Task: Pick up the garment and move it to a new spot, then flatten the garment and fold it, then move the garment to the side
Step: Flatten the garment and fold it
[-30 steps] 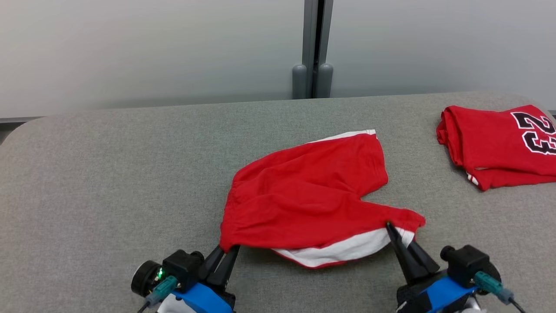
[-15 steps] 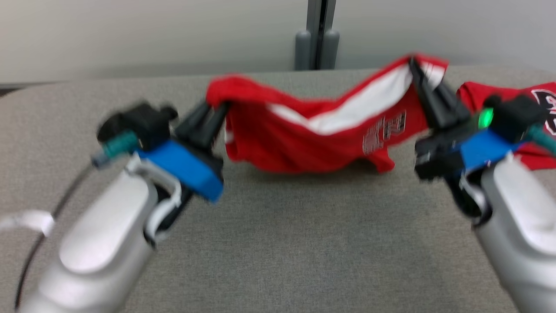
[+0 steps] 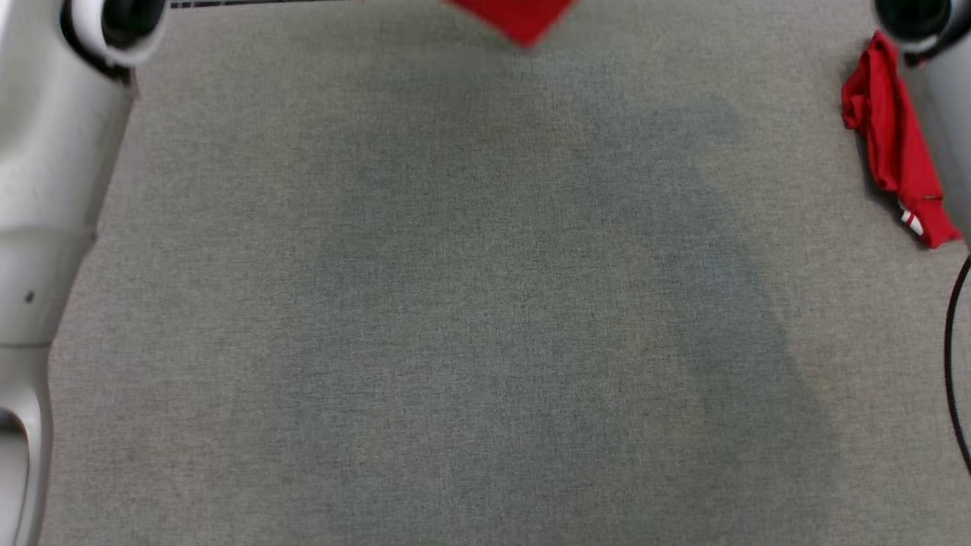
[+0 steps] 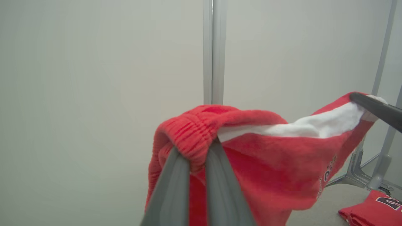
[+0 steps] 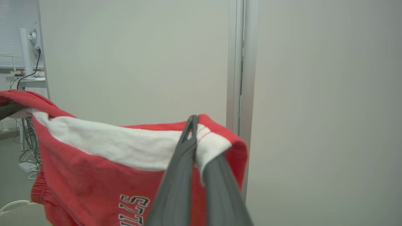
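Red shorts (image 4: pixel 270 175), one pair, clenched by left tool (image 4: pixel 196 149) and right tool (image 5: pixel 195 131); one jersey (image 3: pixel 891 152).

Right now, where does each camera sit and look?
Head view: from the head, down onto the grey table; forearms at both sides.
Left wrist view: from the left wrist, toward the wall; left hand gripping red shorts.
Right wrist view: same from the right wrist; right hand.
Both wrist views share the shorts.
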